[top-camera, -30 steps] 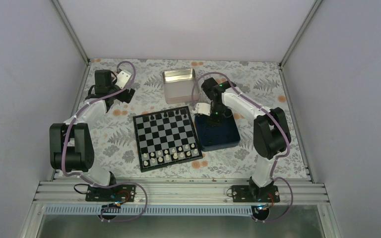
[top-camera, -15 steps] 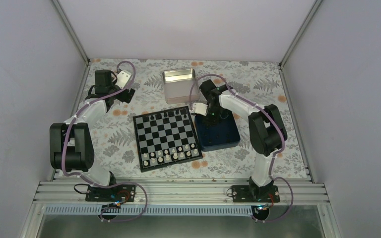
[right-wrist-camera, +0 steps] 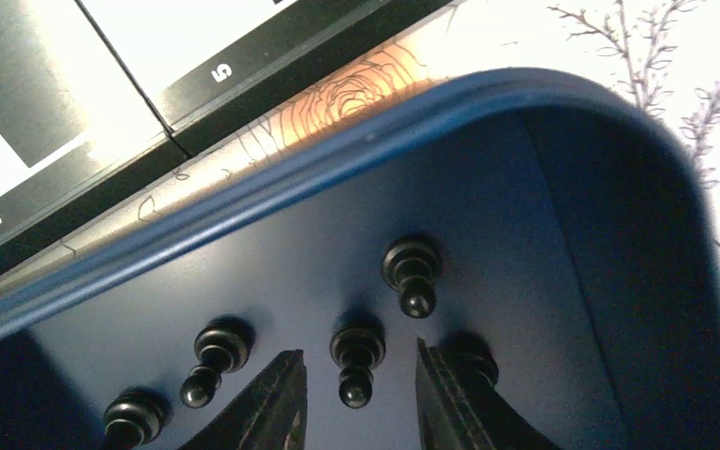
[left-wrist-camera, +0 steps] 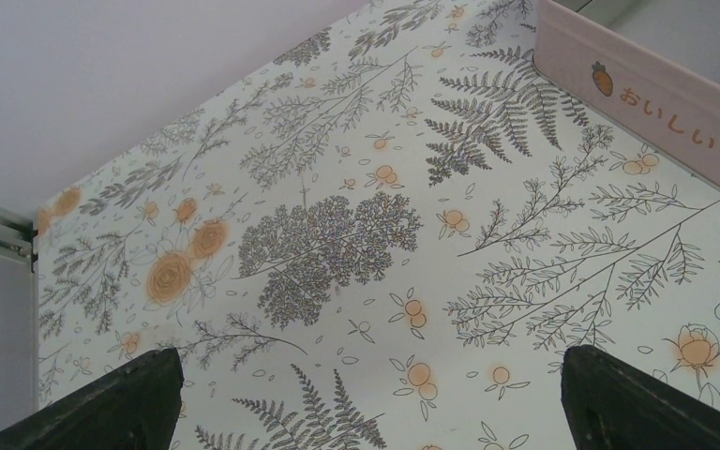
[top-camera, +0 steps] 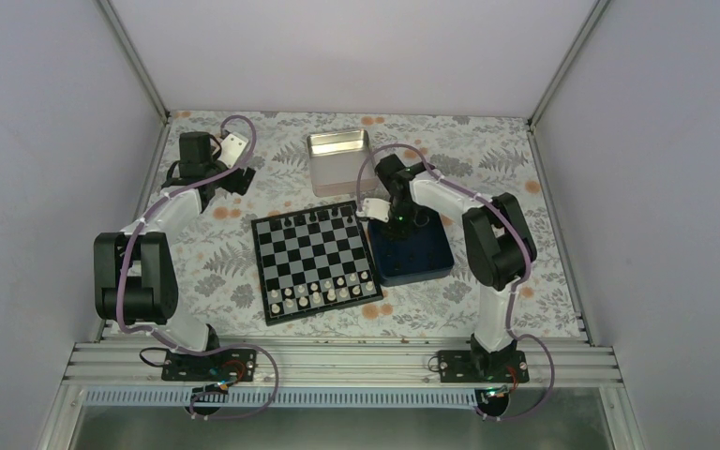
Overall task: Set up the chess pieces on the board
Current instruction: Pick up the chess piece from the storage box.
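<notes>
Chess pieces point(right-wrist-camera: 412, 272): 5 blk in blue box point(right-wrist-camera: 544, 234), R hand point(right-wrist-camera: 356, 356) astride 1.

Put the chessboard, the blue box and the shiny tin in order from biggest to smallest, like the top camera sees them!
1. the board, clearly the biggest
2. the navy blue box
3. the metal tin
The last two look close, and the right arm hides part of the box, so their order is unsure.
</notes>
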Robot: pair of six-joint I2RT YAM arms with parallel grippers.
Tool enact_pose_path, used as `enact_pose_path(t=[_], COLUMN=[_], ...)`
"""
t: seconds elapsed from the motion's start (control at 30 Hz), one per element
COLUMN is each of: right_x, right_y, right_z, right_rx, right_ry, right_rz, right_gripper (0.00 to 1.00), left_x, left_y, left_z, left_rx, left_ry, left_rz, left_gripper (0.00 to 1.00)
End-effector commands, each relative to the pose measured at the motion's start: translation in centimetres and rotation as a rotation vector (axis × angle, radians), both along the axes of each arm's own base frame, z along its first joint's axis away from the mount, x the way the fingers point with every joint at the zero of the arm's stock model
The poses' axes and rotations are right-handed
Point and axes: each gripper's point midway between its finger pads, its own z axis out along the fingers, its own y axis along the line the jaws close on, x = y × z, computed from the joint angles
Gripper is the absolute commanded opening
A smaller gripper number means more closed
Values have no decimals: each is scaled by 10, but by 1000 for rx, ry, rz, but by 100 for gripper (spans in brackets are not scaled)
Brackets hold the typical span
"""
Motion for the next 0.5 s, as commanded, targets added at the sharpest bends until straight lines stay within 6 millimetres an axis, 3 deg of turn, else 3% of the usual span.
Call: enact_pose_path(t=[0.0,0.47], right_x=[-11,-12], right_y=[2,-3], right_z=[-9,-21], right_rx=[9,-12], right_ry=[58,74], right_rz=[4,-2], right_gripper=[30,24], left_x=[5,5], left_y=[-1,0], left_z=[6,4], left_rx=[-12,-8], left_ry=[-19,-16], left_rz=[3,6], left_gripper=[100,100])
